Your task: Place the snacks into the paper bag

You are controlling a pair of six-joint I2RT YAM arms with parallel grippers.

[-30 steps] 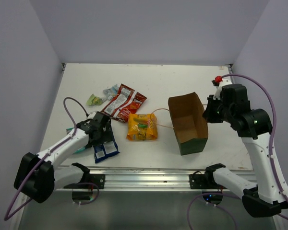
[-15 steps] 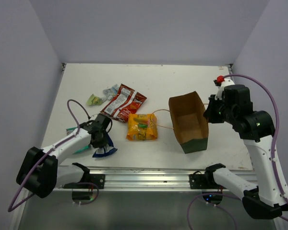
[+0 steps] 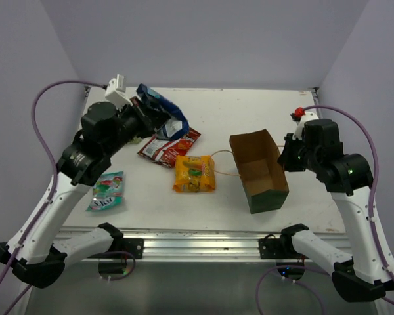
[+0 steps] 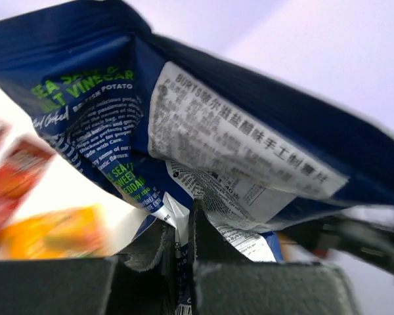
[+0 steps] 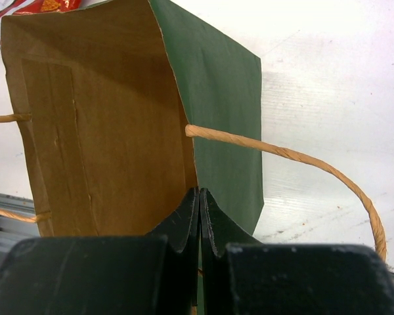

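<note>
The left gripper point(image 4: 184, 216) pinches a crinkly dark blue-and-white snack packet point(image 3: 161, 108) aloft over the far-left tabletop point(image 3: 249, 111). The right gripper point(image 5: 198, 197) clamps the rim of the upright dark green paper bag point(image 3: 266, 197).

the left arm point(image 3: 47, 200) rises from its base at the near-left corner of the desk, forearm raised high over the far-left part, wrist turned toward the right. the left gripper point(image 3: 143, 110) is well clear of the desk, its fingers point(image 4: 207, 239) pinched together on the middle of a dark blue packet point(image 3: 163, 108). the right arm point(image 3: 362, 210) stands up from the near-right corner, elbow high, wrist bent leftward and down. the right gripper point(image 3: 286, 155) has its fingers point(image 5: 184, 223) pressed together on the right wall of the paper bag point(image 3: 266, 197), at its rim.
</note>
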